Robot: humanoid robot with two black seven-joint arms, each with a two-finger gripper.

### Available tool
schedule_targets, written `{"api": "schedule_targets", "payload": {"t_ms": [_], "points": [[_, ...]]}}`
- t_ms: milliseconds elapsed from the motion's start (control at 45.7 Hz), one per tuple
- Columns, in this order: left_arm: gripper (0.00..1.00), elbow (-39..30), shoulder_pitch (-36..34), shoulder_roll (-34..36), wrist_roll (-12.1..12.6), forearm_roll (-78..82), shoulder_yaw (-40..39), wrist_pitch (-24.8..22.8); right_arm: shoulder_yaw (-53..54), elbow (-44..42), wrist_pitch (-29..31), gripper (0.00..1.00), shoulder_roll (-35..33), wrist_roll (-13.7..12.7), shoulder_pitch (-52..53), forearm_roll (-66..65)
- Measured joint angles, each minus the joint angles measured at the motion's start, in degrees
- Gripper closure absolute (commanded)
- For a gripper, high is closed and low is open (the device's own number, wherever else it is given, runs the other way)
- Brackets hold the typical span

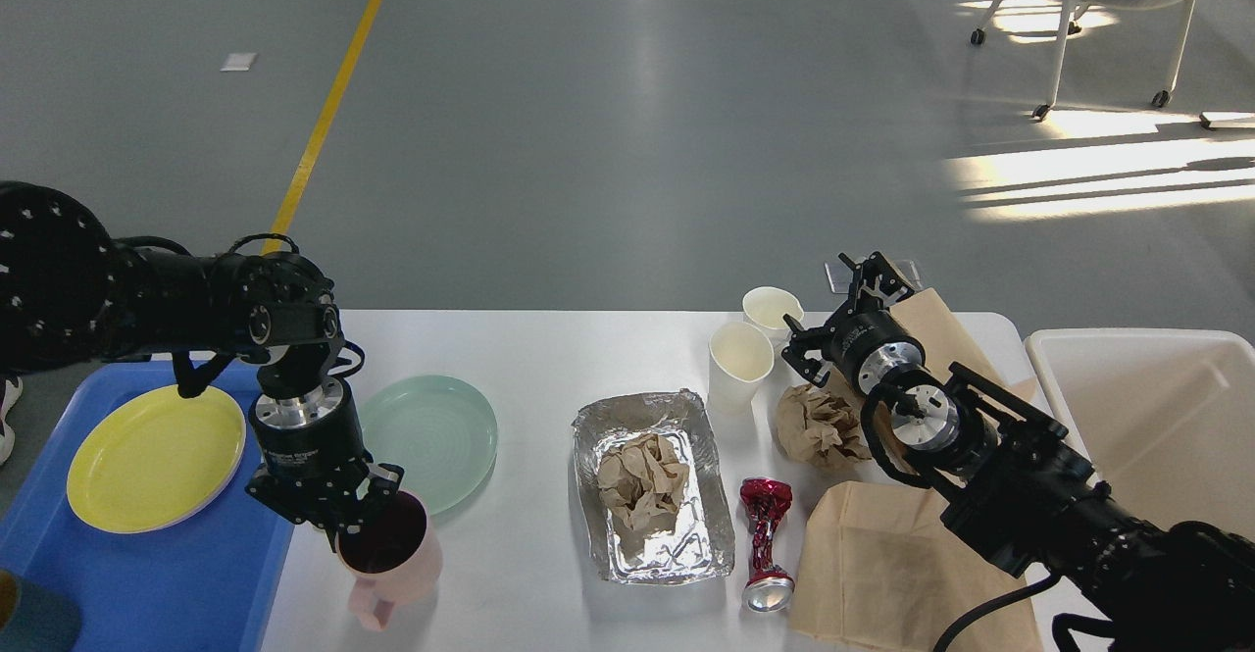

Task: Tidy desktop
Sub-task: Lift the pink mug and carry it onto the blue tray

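The white table (549, 358) fills the near view, between a blue tray (196, 583) at its left and a white bin (1128, 387) at its right. The left claw (358, 520) grips a pink mug (392, 549) by its rim. The right claw (863, 284) hangs above a paper bag (941, 328); it is wide open.

The desktop (549, 358) looks smooth and matt white, and the blue tray (147, 583) and white bin (1128, 387) beside it look like smooth plastic. The foil tray (627, 417) is crinkled shiny metal holding rough crumpled brown paper (642, 480) — the same paper as the wad (819, 426) and the flat bag (882, 564). The crushed red can (765, 539) is glossy metal, while the yellow plate (152, 456), green plate (436, 436) and pink mug (392, 554) look smooth with a soft sheen — the two cups (740, 363) matt.
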Motion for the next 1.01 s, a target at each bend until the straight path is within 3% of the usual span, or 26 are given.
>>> {"api": "schedule_targets", "payload": {"t_ms": [197,438,722,1007], "points": [[1.00,-7.5,-9.3,7.0,0.3,0.0,0.3,0.0,0.0,0.0,0.0,0.00,0.0,0.0,0.0,0.0],[1.00,-7.2,-11.1,17.3,2.9,0.9,3.5,0.0,0.0,0.0,0.0,0.00,0.0,0.0,0.0,0.0],[1.00,-1.8,-2.7,28.7,6.9,2.7,2.9,0.0,0.0,0.0,0.0,0.00,0.0,0.0,0.0,0.0],[1.00,2.5,4.9,29.7,7.6,2.7,1.7,0.0,0.0,0.0,0.0,0.00,0.0,0.0,0.0,0.0]]}}
